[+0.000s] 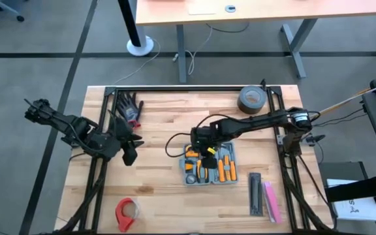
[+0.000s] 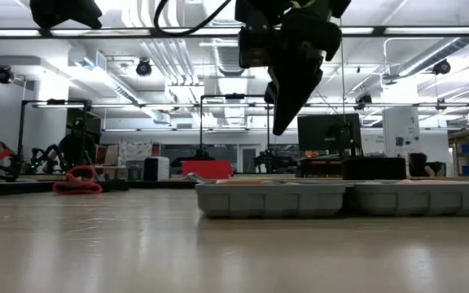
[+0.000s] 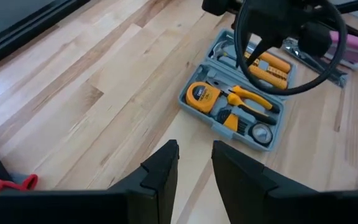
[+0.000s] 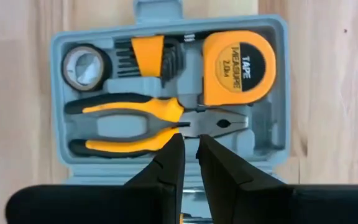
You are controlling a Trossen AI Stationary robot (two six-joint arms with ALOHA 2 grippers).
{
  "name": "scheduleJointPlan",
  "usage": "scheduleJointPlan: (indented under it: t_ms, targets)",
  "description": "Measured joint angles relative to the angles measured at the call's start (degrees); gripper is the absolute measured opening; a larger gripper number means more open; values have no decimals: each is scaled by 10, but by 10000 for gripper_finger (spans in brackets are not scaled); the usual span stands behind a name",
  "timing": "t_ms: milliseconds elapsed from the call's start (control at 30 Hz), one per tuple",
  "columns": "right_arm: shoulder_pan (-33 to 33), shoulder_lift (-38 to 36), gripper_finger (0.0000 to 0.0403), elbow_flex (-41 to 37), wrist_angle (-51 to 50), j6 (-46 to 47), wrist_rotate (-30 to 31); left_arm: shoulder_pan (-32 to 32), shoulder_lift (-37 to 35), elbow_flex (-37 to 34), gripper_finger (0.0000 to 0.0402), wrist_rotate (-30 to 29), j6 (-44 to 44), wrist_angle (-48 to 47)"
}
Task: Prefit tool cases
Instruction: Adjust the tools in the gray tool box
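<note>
Item: tool case (image 1: 209, 166), blue-grey plastic, lying open and flat on the wooden bench (image 1: 168, 117), right of centre and toward the near edge in the high view. One half of the moulded tray holds an orange tape measure (image 4: 238, 67), a pair of pliers (image 4: 143, 127) with orange-and-black handles, a set of hex keys (image 4: 151, 56) in an orange holder and a small roll of tape (image 4: 83, 66); the other half holds orange-handled tools (image 1: 224, 167), too small to tell apart. Right end effector (image 4: 190, 163): hanging directly above the case, over the pliers' nose, fingers nearly together with only a thin gap, holding nothing; in the low view it hangs clear above the case (image 2: 344, 198), not touching it. Left end effector (image 3: 194, 165): over bare bench at the left side, well apart from the case, fingers a little apart and empty. Other items on the bench: a grey roll of duct tape (image 1: 252, 99) at the far right corner, a red tape dispenser (image 1: 126, 213) at the near left edge, a black bar (image 1: 255, 194) and a pink bar (image 1: 271, 201) side by side just right of the case, and a dark work glove with a red cuff at the far left.
</note>
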Motion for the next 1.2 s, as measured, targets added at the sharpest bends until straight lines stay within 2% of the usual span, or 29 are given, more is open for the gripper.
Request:
scheduleJointPlan:
  t_ms: [700,1000,1200]
  targets:
    - [-4,6,33,1,-35,7,-2,0,0,0,105,-3,-9,0]
    - [0,28,34,1,-18,4,-21,0,0,0,105,-3,-9,-1]
    - [0,42,32,-9,48,-18,-13,0,0,0,105,-3,-9,0]
